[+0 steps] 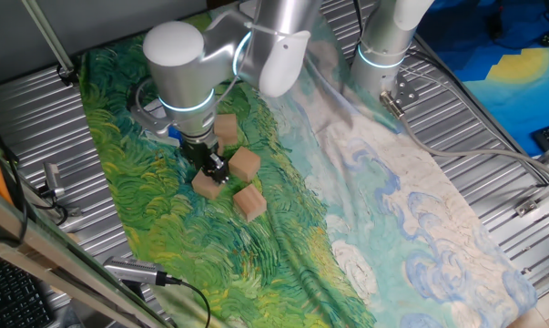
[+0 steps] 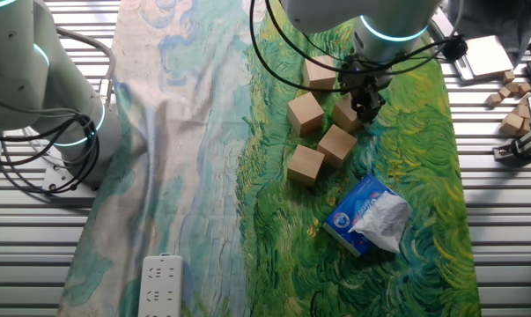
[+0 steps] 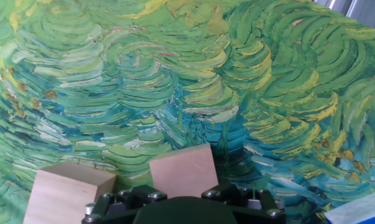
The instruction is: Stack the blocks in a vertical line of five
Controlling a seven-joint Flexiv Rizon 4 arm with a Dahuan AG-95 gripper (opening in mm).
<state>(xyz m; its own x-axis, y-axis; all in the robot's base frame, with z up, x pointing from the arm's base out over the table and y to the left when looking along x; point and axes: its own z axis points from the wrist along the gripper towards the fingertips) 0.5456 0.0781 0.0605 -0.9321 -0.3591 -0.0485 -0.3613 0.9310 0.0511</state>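
Silver-white rounded arm (image 1: 178, 59), glowing cyan joint rings, black fingers (image 1: 216, 169), black cables

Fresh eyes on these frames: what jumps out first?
The painted cloth, swirling green and yellow on one half and pale blue on the other, covers the table. Near its green end, five loose tan blocks lie clustered, none stacked, with the gripper down among them. A blue-and-white packet lies just beyond the cluster.
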